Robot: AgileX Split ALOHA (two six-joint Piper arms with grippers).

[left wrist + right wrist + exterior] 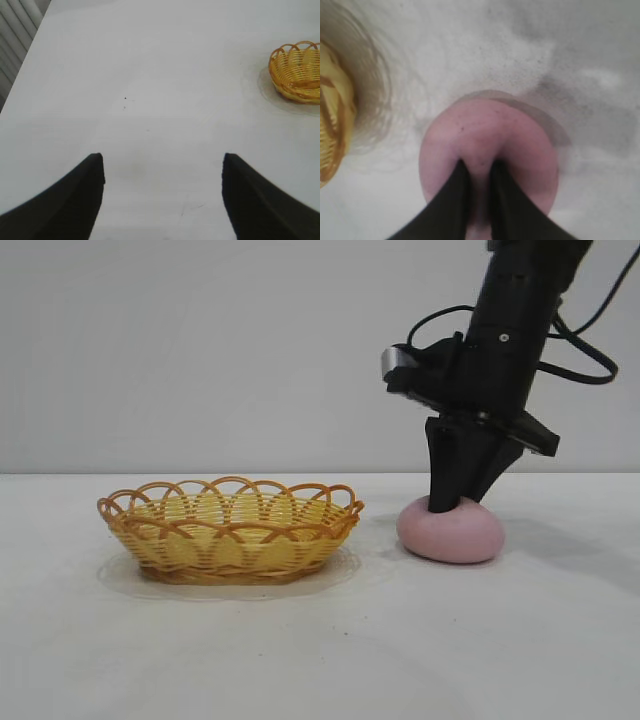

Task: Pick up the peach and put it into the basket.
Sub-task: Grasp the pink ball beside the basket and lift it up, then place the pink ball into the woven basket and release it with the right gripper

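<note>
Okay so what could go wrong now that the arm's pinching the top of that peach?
The right end effector is nearly shut on only a small pinch at the top of the peach, so the rounded fruit could slip free on lifting. The basket is shallow and a drop could bounce the peach back out. The left end effector sits open, away from both.

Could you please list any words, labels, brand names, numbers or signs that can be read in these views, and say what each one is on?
None: no view shows readable text.
The peach, the basket and the white table carry no writing.
The right gripper, pinching the top of the peach, has a black unmarked housing; a small pale dot on its arm is no character.
The left gripper, open over bare table, bears no marks.
</note>
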